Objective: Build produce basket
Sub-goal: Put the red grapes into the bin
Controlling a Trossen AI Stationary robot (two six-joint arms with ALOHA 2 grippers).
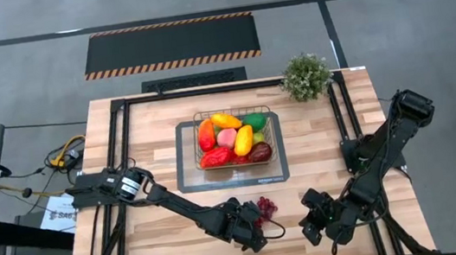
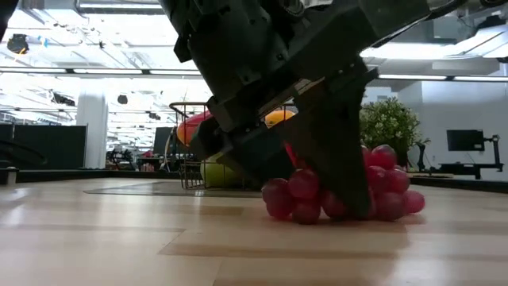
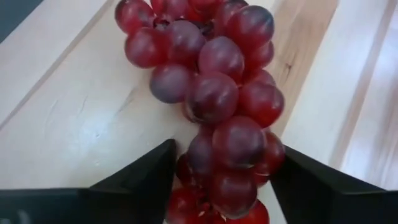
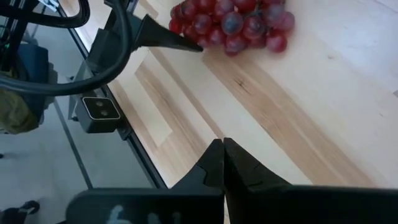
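Observation:
The purple-red grape bunch (image 1: 266,207) lies on the wooden table near its front edge, in front of the wire basket (image 1: 275,130). The basket stands on a grey tray (image 1: 189,181) and holds several fruits in red, yellow, orange, pink, green and maroon. My left gripper (image 1: 255,226) comes at the bunch (image 3: 211,93) from the near left, a finger on each side of its narrow end. My right gripper (image 4: 222,163) is shut and holds nothing. It hovers over bare table to the right of the grapes (image 4: 230,18). My left gripper (image 3: 227,152) is closing on the narrow end of the grape bunch (image 3: 230,180) between its two fingers, one finger (image 3: 158,177) on each side. It comes slanting down from the table's near left. The bunch (image 2: 305,195) still rests on the table.
A bushy potted plant (image 1: 305,76) stands at the table's far right corner. Black rails run along the table's left and right sides (image 1: 342,122). Bare wood lies between the grapes and the tray. Cables and a box sit off the table's left edge.

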